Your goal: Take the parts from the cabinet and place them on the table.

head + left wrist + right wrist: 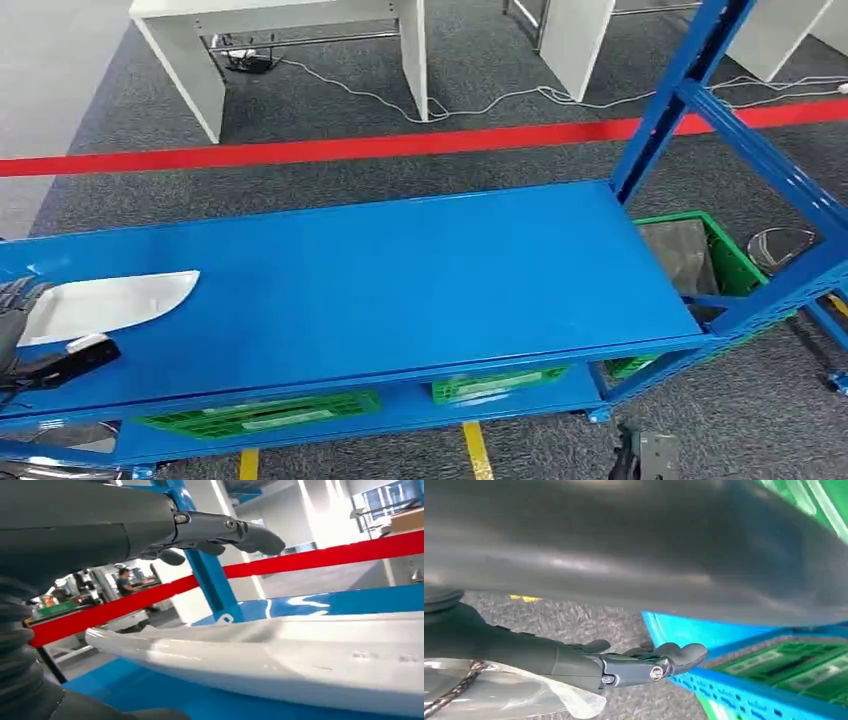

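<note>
White moulded panel part [105, 303], glossy, long and shallow, one end tapering to a rounded point; lying flat on the blue steel top shelf [400, 270] of the rack, near its left end. In the left wrist view the part [280, 655] is showing a raised rim along its length and a smooth curved underside.

Left hand [30, 345] is sitting at the part's near edge, dark fingers over its blunt end; it is not actually gripping. In its wrist view the fingers [225, 532] are reaching out straight above the part, not curled around anything visible.

Right hand [624, 665] is hanging low beside the rack, fingers loosely extended, holding nothing; a clear plastic-wrapped item [499, 690] is lying beneath it.

Handling, judged: likely a light, thin, fairly stiff shell, flexing if lifted by one tip. The glossy skin is probably slippery and prone to scuffing. Best hold looks to be the raised rim near the broad end, thumb under and fingers over, kept level.

Also present: green crates [260, 412] on the lower shelf, red barrier tape [300, 150].
</note>
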Tool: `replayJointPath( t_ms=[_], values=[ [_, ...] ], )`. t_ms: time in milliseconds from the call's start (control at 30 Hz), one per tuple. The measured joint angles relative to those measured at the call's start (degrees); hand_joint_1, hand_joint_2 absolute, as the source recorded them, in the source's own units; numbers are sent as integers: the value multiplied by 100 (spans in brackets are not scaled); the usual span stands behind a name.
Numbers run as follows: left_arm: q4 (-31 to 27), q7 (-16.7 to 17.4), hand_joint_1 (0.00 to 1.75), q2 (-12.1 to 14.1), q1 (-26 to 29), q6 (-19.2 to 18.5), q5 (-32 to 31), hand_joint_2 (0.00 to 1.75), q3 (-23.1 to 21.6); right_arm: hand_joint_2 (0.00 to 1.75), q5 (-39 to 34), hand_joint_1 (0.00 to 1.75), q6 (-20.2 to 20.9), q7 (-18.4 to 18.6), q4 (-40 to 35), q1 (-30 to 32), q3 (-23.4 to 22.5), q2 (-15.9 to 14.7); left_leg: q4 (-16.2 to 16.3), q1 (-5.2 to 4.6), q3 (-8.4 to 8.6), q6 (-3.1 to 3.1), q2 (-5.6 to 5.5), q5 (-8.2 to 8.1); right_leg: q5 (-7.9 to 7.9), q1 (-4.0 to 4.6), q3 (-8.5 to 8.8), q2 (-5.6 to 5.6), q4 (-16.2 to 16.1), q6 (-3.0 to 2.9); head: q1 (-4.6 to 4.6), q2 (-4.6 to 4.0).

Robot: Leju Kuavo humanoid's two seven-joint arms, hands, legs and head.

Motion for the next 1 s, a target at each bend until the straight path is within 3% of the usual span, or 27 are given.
replayJointPath(
  t_ms=[33,67,167,200,233,333,367,400,433,500,533,567,600,667,700,733,833,867,900,933,1000],
  values=[
    [52,-31,0,-2,-31,17,-4,175,-7,0,15,0,0,0,11,0,-2,0,198,10,-89,-7,0,-12,0,0,3,1,1,1,-4,0],
    [87,-57,0,0,-65,28,-7,175,-15,0,26,0,0,0,15,-2,-4,0,85,22,-38,-14,0,126,-2,0,10,2,2,3,0,0],
    [195,-212,0,4,-258,131,53,175,-20,0,66,0,0,0,26,-22,-9,0,-1265,60,591,-16,0,875,-23,-6,48,6,14,35,-4,0],
    [245,-265,0,4,-327,173,79,175,-31,0,76,0,0,0,31,-36,-9,0,-1464,48,711,-10,-7,804,-33,6,33,8,13,60,2,0],
    [295,-319,0,4,-396,216,103,175,-52,0,81,0,0,0,33,-63,-9,0,-1610,21,715,38,-11,795,-36,29,-11,19,55,96,-4,0],
    [443,-461,0,2,-531,275,168,175,-126,0,96,0,-7,0,61,-72,-9,0,-1578,-10,659,143,-10,822,-2,-1,-51,20,37,188,4,0],
    [476,-507,0,0,-585,288,188,175,-153,0,103,0,-15,0,63,-72,-9,0,-1624,20,676,195,-5,855,-63,-10,-115,19,69,223,2,0],
    [496,-540,0,-9,-650,302,221,175,-184,0,109,0,-17,0,63,-78,-9,0,-1625,12,678,220,-2,858,-189,-12,-192,9,248,235,15,0],
    [520,-553,0,-18,-704,304,223,175,-217,0,114,0,-20,0,66,-88,-9,0,-1625,6,674,263,-2,854,-397,-11,-373,10,638,242,26,0],
    [588,-568,0,-63,-730,302,227,175,-297,0,116,0,-22,0,72,-85,-9,0,-1623,-14,671,285,12,848,-756,-11,-849,10,1584,253,28,0],
    [616,-568,0,-83,-734,302,227,175,-326,0,122,0,-22,0,81,-76,-7,0,-1622,-23,672,291,14,845,-777,-11,-980,10,1812,258,28,0],
    [638,-577,0,-107,-743,302,234,175,-356,0,127,0,-22,0,92,-67,-7,0,-1621,-27,675,294,14,843,-674,-11,-981,10,1777,252,24,0],
    [662,-612,0,-127,-769,302,262,175,-376,0,135,0,-22,0,96,-65,-9,0,-1618,-30,676,295,12,842,-467,-10,-861,9,1503,238,31,0],
    [729,-686,0,-151,-832,297,304,175,-430,0,155,0,-20,0,100,-89,-9,-6,-1615,-31,693,292,4,834,38,-4,-363,7,494,185,31,0],
    [772,-721,0,-164,-867,293,324,175,-461,0,164,0,-17,0,103,-110,-7,-11,-1610,-38,689,273,4,822,47,11,-206,-4,157,155,31,0],
    [822,-748,0,-173,-909,291,328,175,-505,0,177,0,-15,0,103,-132,-7,-13,-1571,-72,660,246,-1,814,18,15,-92,4,30,156,26,0],
    [996,-859,0,-234,-1015,282,339,175,-688,0,212,0,0,0,116,-139,0,-13,-1605,-43,656,159,0,849,33,38,-125,18,60,118,22,0],
    [1025,-863,0,-245,-1043,282,341,175,-730,0,218,0,2,0,116,-146,0,-15,-1574,-35,644,123,2,796,74,-13,-88,11,-5,61,22,0],
    [1058,-874,0,-254,-1068,282,343,175,-754,0,219,0,-2,0,116,-161,0,-15,-1460,-30,614,93,2,702,78,-13,-77,11,-14,39,11,0],
    [1095,-883,0,-260,-1093,282,343,175,-785,0,221,0,2,0,116,-167,-2,-15,-1152,-19,490,65,2,511,79,-13,-73,11,-14,23,-2,0],
    [1169,-898,0,-286,-1106,273,367,175,-844,0,234,0,4,0,120,-159,2,-15,-224,3,62,21,2,101,70,-5,-69,11,-12,8,4,0]
  ],
)
